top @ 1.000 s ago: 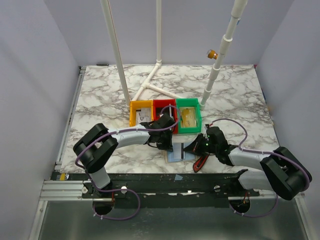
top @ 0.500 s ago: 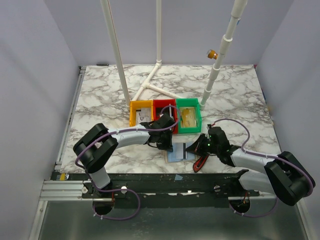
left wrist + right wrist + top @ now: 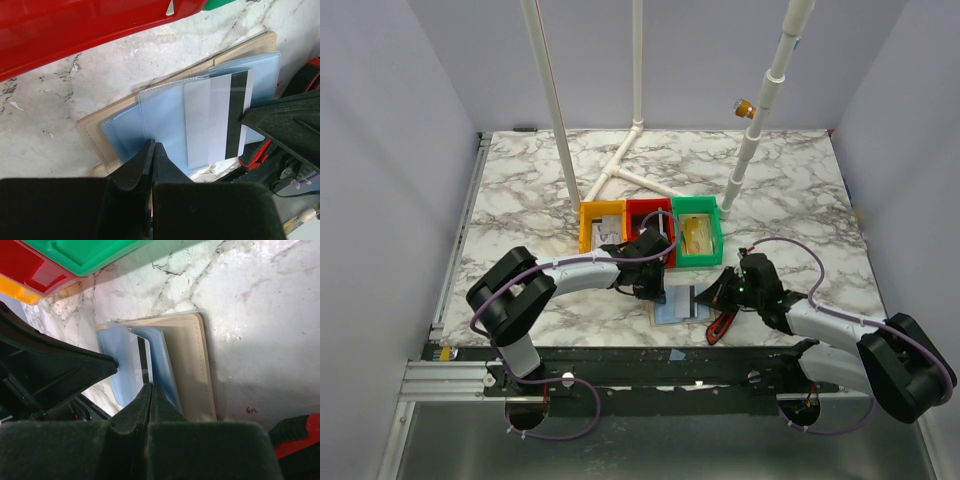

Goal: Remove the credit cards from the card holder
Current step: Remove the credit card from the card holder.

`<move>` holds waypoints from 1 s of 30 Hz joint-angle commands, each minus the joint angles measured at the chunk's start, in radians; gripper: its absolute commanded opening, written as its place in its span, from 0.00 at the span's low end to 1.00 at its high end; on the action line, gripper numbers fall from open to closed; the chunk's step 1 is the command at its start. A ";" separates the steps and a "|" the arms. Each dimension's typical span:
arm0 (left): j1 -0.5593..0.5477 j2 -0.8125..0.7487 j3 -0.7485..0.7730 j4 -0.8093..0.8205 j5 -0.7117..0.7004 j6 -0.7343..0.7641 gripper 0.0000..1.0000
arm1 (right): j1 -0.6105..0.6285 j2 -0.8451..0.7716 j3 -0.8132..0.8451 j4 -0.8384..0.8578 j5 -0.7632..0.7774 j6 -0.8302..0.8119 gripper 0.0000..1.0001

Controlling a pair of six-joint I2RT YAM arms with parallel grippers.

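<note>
At the table's near edge, a red-and-black tool (image 3: 722, 326) lies just right of the open card holder (image 3: 672, 308). The holder rests flat on the marble table (image 3: 520, 190), blue-grey pockets up, with an arm reaching in from either side. The left gripper (image 3: 151, 149), jaws clenched with nothing between them, sets its tips on a blue pocket beside the holder's tan border. The right gripper (image 3: 151, 389), likewise closed, meets the end of a pale credit card (image 3: 212, 125) lying on the pockets. Whether the card is pinched between its fingers cannot be told. The left wrist view shows the card's black stripe plainly, with the right arm's pointed fingertip touching it and the card's other half seemingly under a translucent sleeve. The right wrist view shows the holder's bare, stitched tan flap and a corner of the tool. Just beyond the holder stand three bins in a row, seen whole only from above: the yellow bin (image 3: 584, 228), red bin (image 3: 648, 203) and green bin (image 3: 697, 201). In the green bin lies what looks like a yellowish-gold card (image 3: 696, 236). White pipes (image 3: 638, 60) rise at the back.
</note>
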 commanded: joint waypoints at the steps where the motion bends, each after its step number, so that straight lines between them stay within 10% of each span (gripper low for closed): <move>1: 0.005 0.005 -0.014 -0.076 -0.061 0.024 0.00 | -0.013 -0.025 -0.003 -0.057 0.024 -0.023 0.01; 30: 0.011 -0.016 0.002 -0.089 -0.063 0.036 0.00 | -0.041 -0.154 0.100 -0.282 0.049 -0.067 0.01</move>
